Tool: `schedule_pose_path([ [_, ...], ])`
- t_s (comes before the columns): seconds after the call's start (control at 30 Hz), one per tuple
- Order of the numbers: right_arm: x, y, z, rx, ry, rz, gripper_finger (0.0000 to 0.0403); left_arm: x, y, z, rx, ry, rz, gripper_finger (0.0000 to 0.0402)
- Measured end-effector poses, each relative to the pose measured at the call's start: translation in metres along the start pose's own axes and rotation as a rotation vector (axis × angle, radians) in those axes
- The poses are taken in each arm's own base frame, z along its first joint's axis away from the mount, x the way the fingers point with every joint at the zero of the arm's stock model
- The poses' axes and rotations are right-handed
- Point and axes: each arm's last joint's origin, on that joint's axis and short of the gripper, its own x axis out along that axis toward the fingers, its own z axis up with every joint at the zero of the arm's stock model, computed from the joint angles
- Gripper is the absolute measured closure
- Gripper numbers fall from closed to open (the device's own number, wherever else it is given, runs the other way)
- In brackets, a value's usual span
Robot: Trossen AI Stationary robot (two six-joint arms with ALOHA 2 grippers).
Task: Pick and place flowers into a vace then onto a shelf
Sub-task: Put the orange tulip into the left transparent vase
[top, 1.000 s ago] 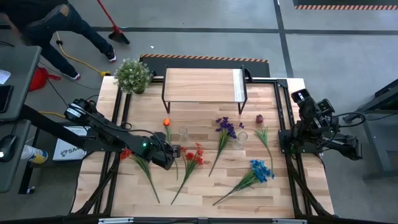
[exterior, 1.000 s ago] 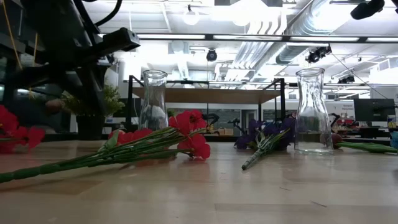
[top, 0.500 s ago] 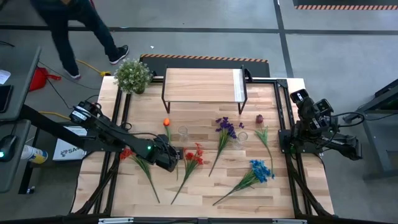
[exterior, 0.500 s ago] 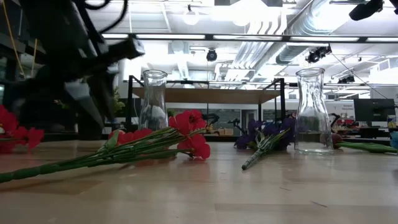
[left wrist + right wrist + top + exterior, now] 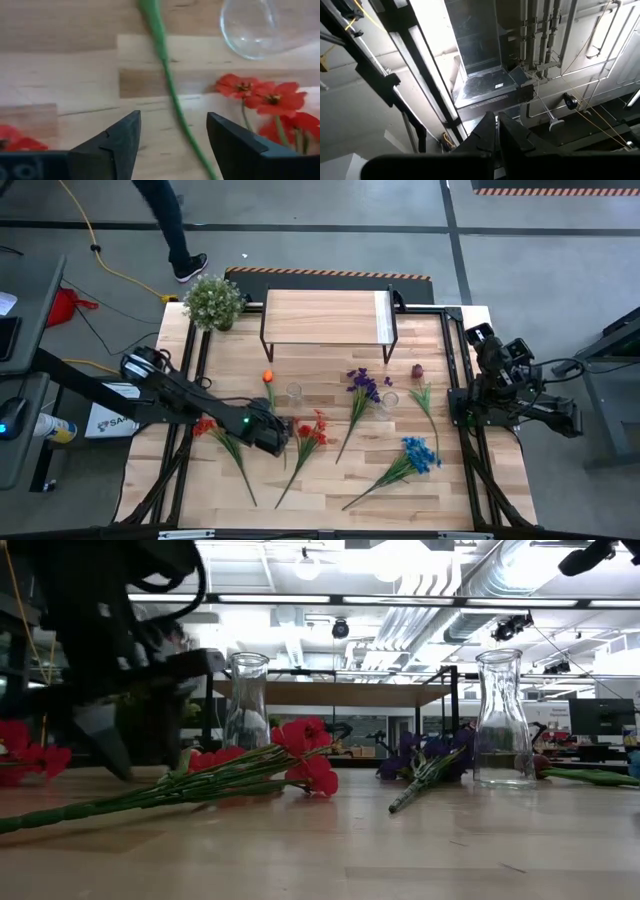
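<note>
The left tool [image 5: 172, 137] hangs low over the worktop [image 5: 330, 495] with its fingers spread either side of a green stem [image 5: 172, 97], gripping nothing; red flowers [image 5: 265, 100] lie just beside it and a glass vase [image 5: 265, 22] just ahead. The right tool [image 5: 496, 131], pressed together and empty, waits off the worktop's edge. Nothing looks done: every flower lies flat, both vases [image 5: 500, 720] seem empty, and the shelf [image 5: 325, 315] beyond is bare.

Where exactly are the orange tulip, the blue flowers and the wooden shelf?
orange tulip [image 5: 267, 377], high view, on the bloom.
blue flowers [image 5: 419, 453], high view, on the blossoms.
shelf [image 5: 320, 317], high view, on the bare plank top.
</note>
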Motion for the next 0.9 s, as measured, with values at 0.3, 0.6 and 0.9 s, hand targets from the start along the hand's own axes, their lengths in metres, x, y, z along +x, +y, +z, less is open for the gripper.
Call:
schedule_pose_path([
  [0.3, 0.001, -0.001, -0.002, 0.002, 0.011, -0.006, 0.0391, 0.01, -0.001, 0.002, -0.007, 0.012, 0.043, 0.0158],
  [0.6, 0.0, -0.001, -0.002, 0.0, 0.014, -0.007, 0.0391, 0.011, 0.0, 0.002, -0.005, 0.025, 0.057, 0.018],
  [0.9, 0.001, -0.001, -0.002, 0.0, 0.015, -0.005, 0.0391, 0.016, -0.003, 0.011, -0.045, 0.069, 0.092, 0.0186],
])
